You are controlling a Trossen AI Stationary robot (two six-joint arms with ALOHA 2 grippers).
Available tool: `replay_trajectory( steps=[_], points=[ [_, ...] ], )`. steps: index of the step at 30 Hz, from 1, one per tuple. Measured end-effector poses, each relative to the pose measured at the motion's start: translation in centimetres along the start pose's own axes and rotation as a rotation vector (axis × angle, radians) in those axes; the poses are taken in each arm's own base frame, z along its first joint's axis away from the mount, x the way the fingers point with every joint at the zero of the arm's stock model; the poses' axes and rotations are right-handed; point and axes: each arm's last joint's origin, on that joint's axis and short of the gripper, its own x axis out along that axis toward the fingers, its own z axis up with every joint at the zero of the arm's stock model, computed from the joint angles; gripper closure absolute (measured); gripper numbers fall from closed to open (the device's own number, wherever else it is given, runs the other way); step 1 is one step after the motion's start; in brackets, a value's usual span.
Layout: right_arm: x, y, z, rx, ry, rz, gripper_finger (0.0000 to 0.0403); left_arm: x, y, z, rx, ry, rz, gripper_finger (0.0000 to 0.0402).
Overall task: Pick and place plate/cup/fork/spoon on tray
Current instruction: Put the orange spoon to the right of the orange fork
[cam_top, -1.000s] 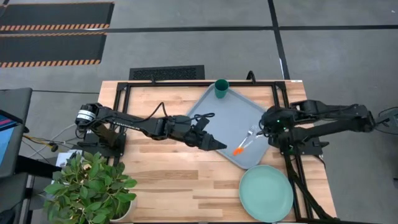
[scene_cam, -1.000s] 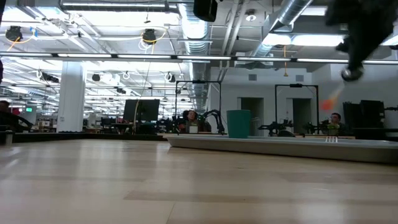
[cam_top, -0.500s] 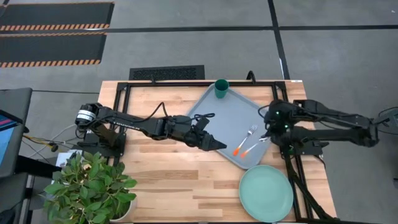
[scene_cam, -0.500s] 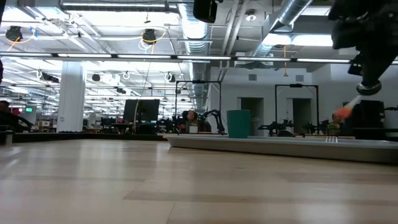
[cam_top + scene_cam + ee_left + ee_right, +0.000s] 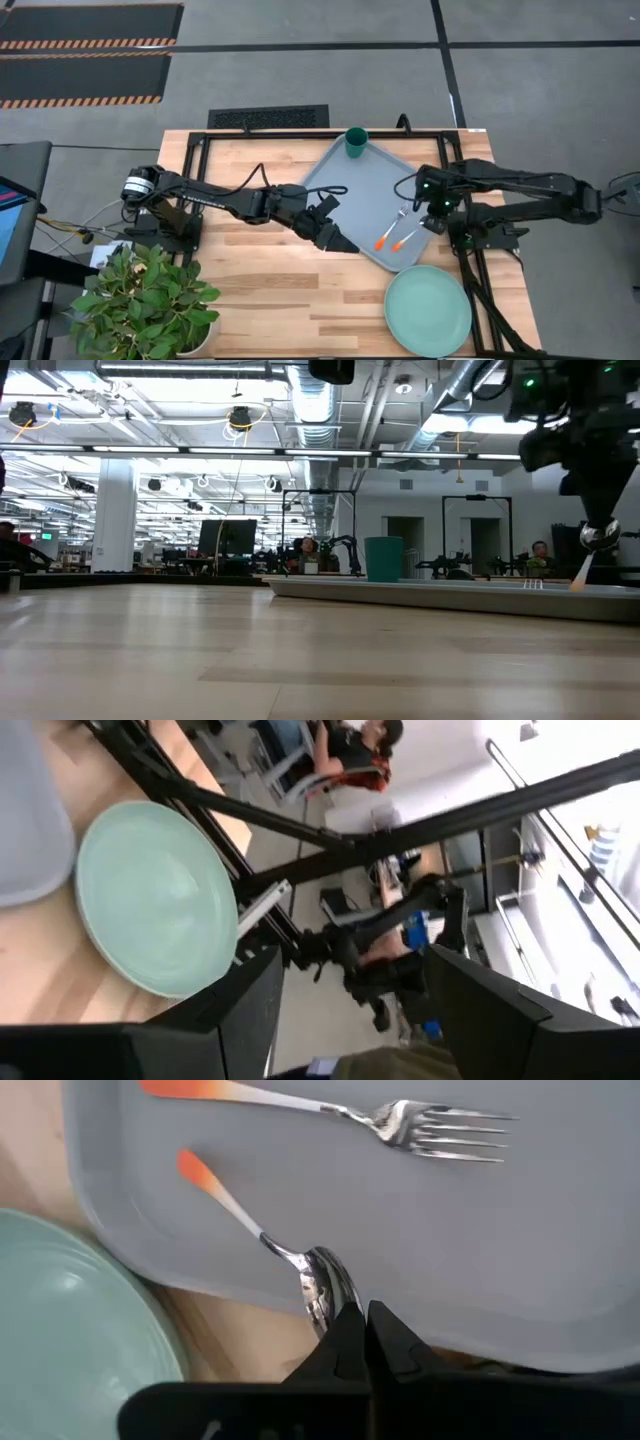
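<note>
The light blue-grey tray lies slantwise at the table's middle right. The dark green cup stands in its far corner. The orange-handled fork lies flat on the tray's near right part. My right gripper is low over the tray's right rim, shut on the orange-handled spoon beside the fork. The mint-green plate rests on the table just near of the tray. My left gripper hovers open and empty over the tray's near left edge. My right gripper pinches the tip of the spoon's bowl between its two fingertips. It comes from the table's right side, slanting down, along the spoon. The spoon slopes away from the fingers, and its orange handle end rests on the tray floor.
A potted plant stands at the table's near left corner. A black frame runs along the far edge and down both sides. The fork lies close beside the spoon. Bare wood lies left of the tray.
My right gripper has gone down toward the tray, still shut on the spoon. The spoon's orange handle end has dropped from well above the tray onto its floor beside the fork. My left gripper has shifted slightly toward the near edge.
</note>
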Motion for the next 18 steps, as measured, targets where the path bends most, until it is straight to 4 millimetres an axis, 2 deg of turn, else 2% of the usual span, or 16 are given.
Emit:
replay_trajectory(
  steps=[5,18],
  points=[
    [1.6,0.1,1.5,-0.028,0.080,-0.014,0.0402,0.0,-0.1,-0.2,0.005,0.066,-0.029,0.0171],
    [3.7,-1.4,3.2,0.002,0.208,-0.062,0.0399,0.0,-0.1,-0.3,0.036,0.086,-0.039,0.0171]
  ],
)
